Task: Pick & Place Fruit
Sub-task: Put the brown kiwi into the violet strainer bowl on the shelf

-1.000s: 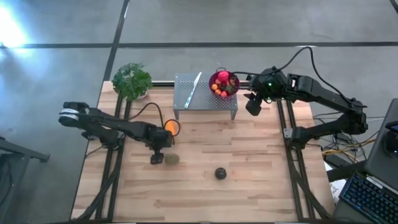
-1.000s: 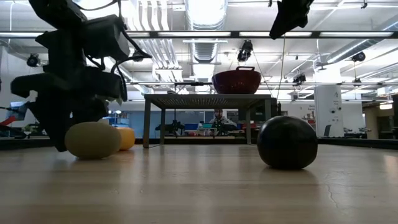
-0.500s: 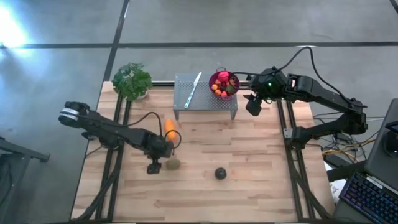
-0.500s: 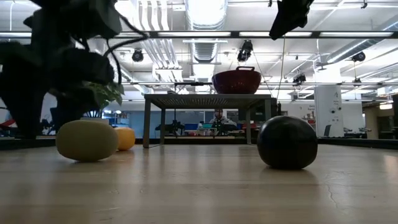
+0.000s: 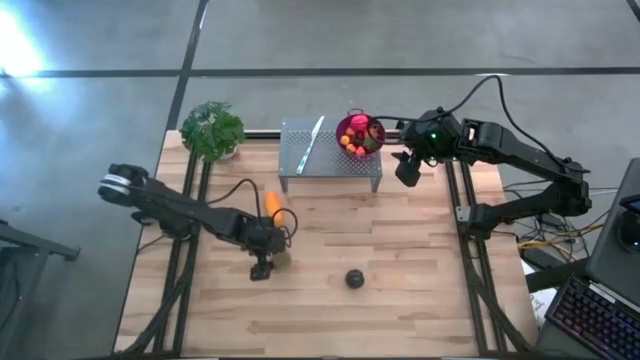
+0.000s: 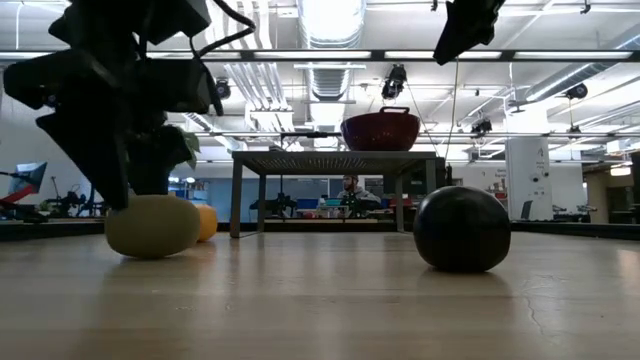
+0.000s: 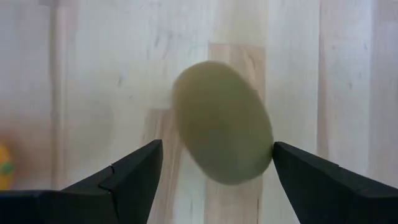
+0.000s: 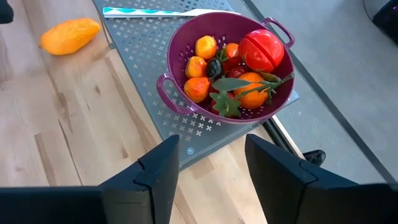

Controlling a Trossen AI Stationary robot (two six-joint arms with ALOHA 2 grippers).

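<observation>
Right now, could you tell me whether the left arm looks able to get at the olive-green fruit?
Probably yes: the left pincer is open directly above the olive-green fruit, one finger on each side, with only bare table around it.

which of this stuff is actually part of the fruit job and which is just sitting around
Part of the job:
- olive-green fruit, between the open left gripper fingers
- orange fruit
- dark purple ball
- small fruits in the purple colander
- right gripper, open, near the colander

Just lying about:
- leafy plant
- metal stand
- white and teal stick

Olive-green fruit (image 7: 222, 122), seemingly black ball (image 6: 462, 229), purple colander (image 8: 186, 99).
</observation>
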